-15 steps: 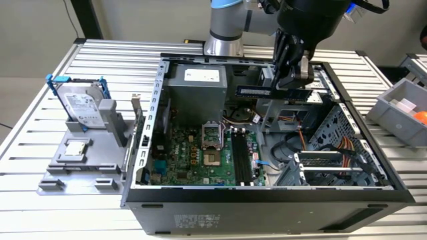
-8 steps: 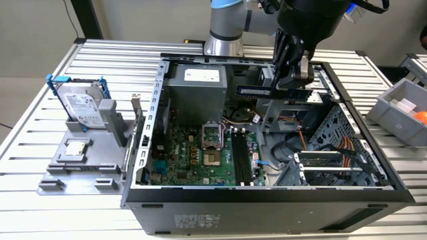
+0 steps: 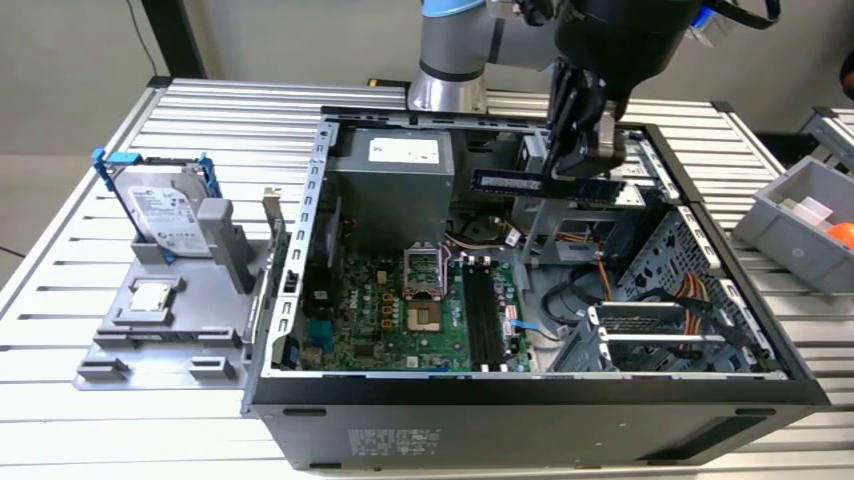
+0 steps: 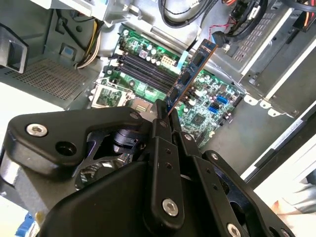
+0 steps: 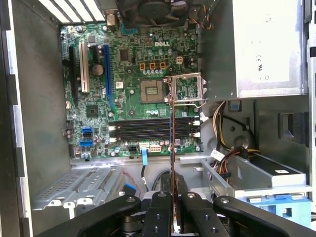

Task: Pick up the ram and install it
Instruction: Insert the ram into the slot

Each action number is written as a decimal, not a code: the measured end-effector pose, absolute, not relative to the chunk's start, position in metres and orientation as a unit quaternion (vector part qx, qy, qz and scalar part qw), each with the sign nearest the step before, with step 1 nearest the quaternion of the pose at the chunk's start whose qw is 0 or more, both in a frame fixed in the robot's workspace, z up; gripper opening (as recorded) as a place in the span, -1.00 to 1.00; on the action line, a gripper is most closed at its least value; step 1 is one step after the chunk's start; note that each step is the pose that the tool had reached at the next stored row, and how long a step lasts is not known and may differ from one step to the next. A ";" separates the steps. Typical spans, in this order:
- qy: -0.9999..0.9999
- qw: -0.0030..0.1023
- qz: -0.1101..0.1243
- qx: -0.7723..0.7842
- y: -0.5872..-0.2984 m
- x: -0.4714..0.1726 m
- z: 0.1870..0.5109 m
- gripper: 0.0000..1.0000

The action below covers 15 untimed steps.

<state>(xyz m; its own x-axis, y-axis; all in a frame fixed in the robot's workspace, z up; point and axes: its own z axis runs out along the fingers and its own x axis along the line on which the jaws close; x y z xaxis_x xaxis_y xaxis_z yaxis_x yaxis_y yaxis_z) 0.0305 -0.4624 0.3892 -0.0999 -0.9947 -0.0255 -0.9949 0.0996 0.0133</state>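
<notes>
The ram (image 3: 514, 182), a long dark stick with a row of chips, hangs level above the back of the open computer case (image 3: 320, 200). My gripper (image 3: 595, 168) is shut on it near its middle. In the second wrist view the ram (image 4: 190, 74) juts out from the black fingertips (image 4: 161, 114) over the green motherboard (image 4: 207, 106). The first wrist view shows the ram (image 5: 171, 143) edge-on, crossing above the dark memory slots (image 5: 153, 127), with the gripper (image 5: 172, 197) shut on it. The slots (image 3: 483, 315) lie on the board well below the stick.
A power supply (image 3: 394, 170) and cable bundles (image 3: 587, 300) stand close to the slots inside the case. At the exterior view's left, a grey fixture (image 3: 200, 335) carries a hard drive in a blue frame (image 3: 167, 210) and a small square chip (image 3: 151, 297). A grey bin (image 3: 801, 215) sits at the right.
</notes>
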 end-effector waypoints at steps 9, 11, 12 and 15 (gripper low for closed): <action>0.749 0.005 0.013 -0.662 -0.462 0.030 0.389 -1.00; 0.752 0.005 0.013 -0.659 -0.462 0.030 0.389 -1.00; 0.754 0.005 0.013 -0.657 -0.462 0.030 0.389 -1.00; 0.763 0.005 0.013 -0.646 -0.462 0.030 0.389 -1.00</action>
<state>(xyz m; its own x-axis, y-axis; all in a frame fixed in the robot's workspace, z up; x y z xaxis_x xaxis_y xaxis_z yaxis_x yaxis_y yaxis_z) 0.0305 -0.4624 0.3891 -0.1654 -0.9859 -0.0249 -0.9862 0.1651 0.0132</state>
